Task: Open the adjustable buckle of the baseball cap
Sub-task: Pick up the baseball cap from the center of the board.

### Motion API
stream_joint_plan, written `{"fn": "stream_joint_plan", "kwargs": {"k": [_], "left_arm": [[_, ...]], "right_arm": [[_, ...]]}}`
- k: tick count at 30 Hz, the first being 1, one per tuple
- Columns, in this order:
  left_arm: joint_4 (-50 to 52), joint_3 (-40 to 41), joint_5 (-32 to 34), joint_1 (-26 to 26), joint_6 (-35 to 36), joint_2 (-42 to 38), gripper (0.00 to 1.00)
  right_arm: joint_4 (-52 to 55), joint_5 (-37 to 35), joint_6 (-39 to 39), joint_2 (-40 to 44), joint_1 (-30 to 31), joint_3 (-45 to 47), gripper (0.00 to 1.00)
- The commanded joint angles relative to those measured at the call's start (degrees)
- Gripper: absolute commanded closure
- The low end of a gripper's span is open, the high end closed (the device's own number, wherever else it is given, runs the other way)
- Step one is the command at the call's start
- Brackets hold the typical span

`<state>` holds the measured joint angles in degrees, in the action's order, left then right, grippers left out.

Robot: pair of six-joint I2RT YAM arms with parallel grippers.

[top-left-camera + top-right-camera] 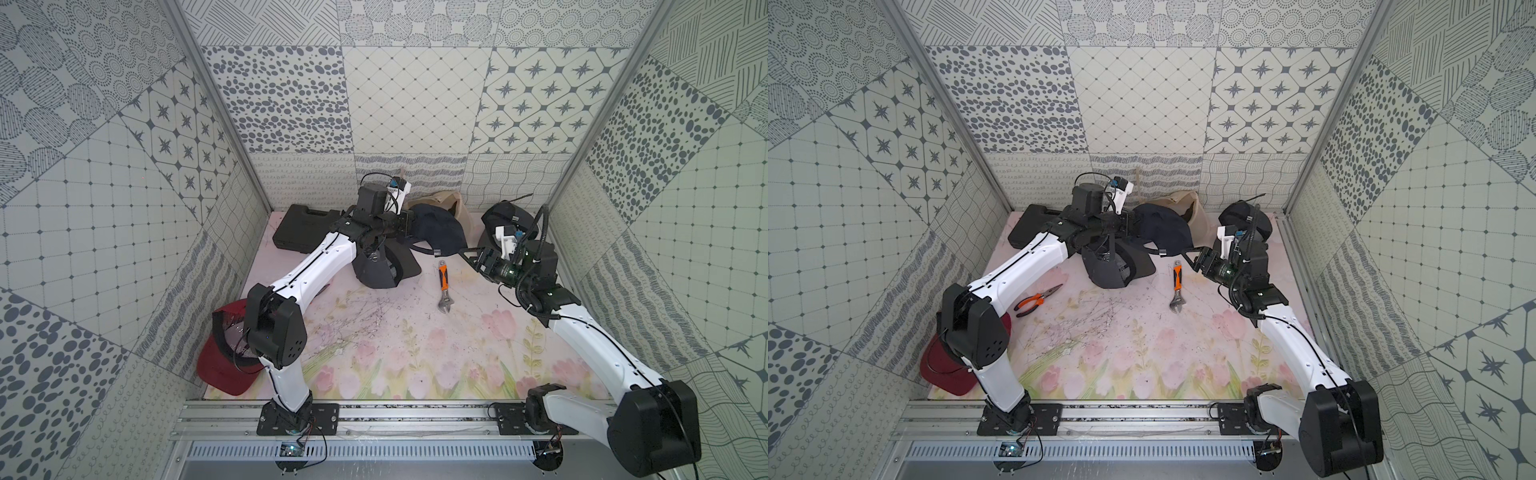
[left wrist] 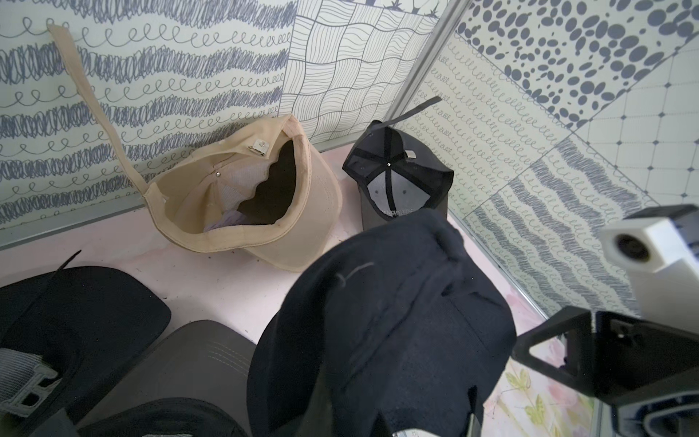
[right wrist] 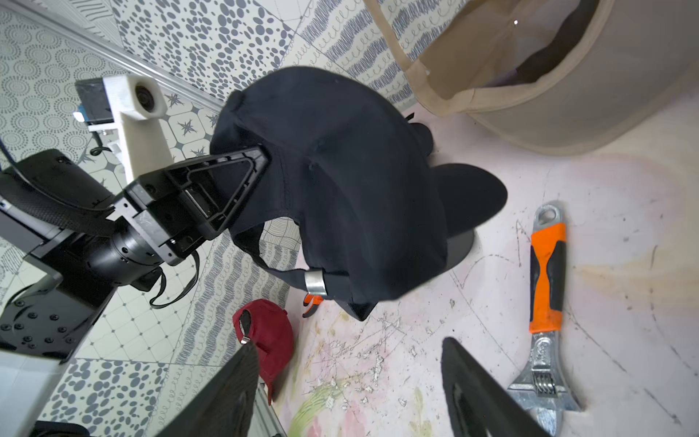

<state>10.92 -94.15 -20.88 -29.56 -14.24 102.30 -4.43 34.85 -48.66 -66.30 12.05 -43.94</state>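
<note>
A navy baseball cap (image 1: 436, 230) (image 1: 1163, 230) hangs above the mat at the back centre. My left gripper (image 1: 402, 223) (image 3: 263, 157) is shut on the cap's crown next to the back opening. Cap fabric (image 2: 397, 321) covers the jaws in the left wrist view. The silver buckle (image 1: 437, 251) (image 3: 316, 282) sits on the back strap (image 3: 257, 249), which loops across the opening. My right gripper (image 1: 467, 254) (image 3: 351, 378) stands open just right of the buckle, apart from it, with only the mat between its fingers.
A beige cap (image 1: 451, 203) and a black cap (image 1: 505, 214) lie against the back wall. Dark caps (image 1: 382, 266) lie under the left arm. An orange wrench (image 1: 444, 286), pliers (image 1: 1038, 299), a black case (image 1: 303, 226) and a red cap (image 1: 224, 365) are also on the mat.
</note>
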Motion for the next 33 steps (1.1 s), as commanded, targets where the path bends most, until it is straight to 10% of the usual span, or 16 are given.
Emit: {"fn": "stream_joint_plan", "kwargs": {"k": [1,16,29,33], "left_arm": [[-8.8,0.4,1.4,0.1,-8.0,-0.3,1.00],[-10.9,2.7,-1.3,0.1,-8.9,-1.6,1.00],[-12.7,4.3,-4.1,0.1,-9.6,-2.2,1.00],[-12.7,4.8,-4.1,0.1,-8.7,-2.5,0.60]], "right_arm": [[-10.0,0.3,-7.6,-1.8,1.2,0.6,0.24],[-25.7,-3.1,-10.5,-10.3,5.2,-0.4,0.40],[-29.8,-3.7,-7.1,-13.1,5.3,-3.5,1.00],[-24.8,-2.3,-2.9,-12.0,5.3,-6.4,1.00]]}}
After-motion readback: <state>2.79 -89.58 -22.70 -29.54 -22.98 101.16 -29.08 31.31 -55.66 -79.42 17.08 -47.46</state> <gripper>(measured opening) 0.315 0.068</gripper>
